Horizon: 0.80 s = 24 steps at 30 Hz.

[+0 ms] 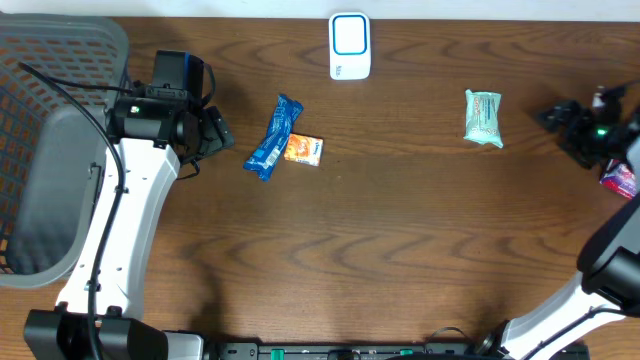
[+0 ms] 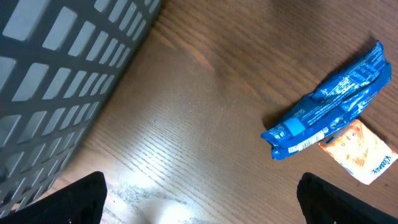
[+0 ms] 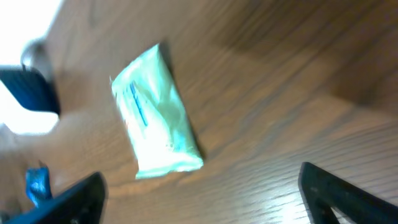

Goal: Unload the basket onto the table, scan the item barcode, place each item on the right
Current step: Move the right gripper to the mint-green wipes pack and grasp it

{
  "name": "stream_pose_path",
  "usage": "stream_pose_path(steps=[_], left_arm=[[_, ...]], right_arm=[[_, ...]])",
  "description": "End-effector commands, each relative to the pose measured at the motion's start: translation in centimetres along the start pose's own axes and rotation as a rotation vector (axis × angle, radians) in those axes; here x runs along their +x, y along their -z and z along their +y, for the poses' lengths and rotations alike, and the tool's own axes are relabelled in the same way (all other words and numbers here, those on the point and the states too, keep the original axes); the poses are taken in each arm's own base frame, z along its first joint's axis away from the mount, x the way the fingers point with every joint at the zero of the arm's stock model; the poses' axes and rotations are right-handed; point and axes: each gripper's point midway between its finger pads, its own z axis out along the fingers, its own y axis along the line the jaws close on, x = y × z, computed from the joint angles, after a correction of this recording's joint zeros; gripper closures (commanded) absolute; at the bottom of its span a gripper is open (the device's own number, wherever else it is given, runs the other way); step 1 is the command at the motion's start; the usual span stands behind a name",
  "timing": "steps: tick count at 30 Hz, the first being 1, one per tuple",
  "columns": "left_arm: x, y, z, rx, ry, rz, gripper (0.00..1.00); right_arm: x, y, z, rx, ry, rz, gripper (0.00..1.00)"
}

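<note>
Brown wood-grain table (image 1: 400,230) carries everything. A grey slatted plastic basket (image 1: 40,60) sits at its nine o'clock edge. The left gripper (image 1: 218,133), beside the basket, has its jaws spread wide and empty. The right gripper (image 1: 550,118), at three o'clock, is likewise parted and holds nothing. A white rectangular scanner with a blue ring (image 1: 350,46) lies at twelve o'clock. A blue crinkled wrapper packet (image 1: 273,137) lies at ten o'clock. A pale green soft packet (image 1: 483,117) lies flat at two o'clock, clear of the right fingertips. A small orange sachet (image 1: 303,150) touches the blue packet.

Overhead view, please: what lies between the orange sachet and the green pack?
Nothing; the overhead view shows bare table from the orange sachet to the green pack.
</note>
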Motion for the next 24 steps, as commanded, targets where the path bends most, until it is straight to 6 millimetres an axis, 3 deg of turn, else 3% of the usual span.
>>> stream_pose_path(steps=[1,8,10,18,24], left_arm=[[-0.1,0.1,0.4,-0.018,0.005,-0.01,0.02],[-0.1,0.1,0.4,-0.018,0.005,-0.01,0.02],[-0.1,0.1,0.4,-0.018,0.005,-0.01,0.02],[-0.1,0.1,0.4,-0.018,0.005,-0.01,0.02],[-0.1,0.1,0.4,-0.018,0.005,-0.01,0.02]], right_arm=[[1.3,-1.4,-0.5,0.131,0.092,0.043,0.01],[4.6,-5.2,2.0,0.126,0.169,0.133,0.09],[5.3,-7.3,3.4,0.107,0.214,0.149,0.09],[3.8,-10.2,5.7,0.081,0.19,0.062,0.08],[2.2,-10.7,4.0,0.155,0.188,-0.004,0.06]])
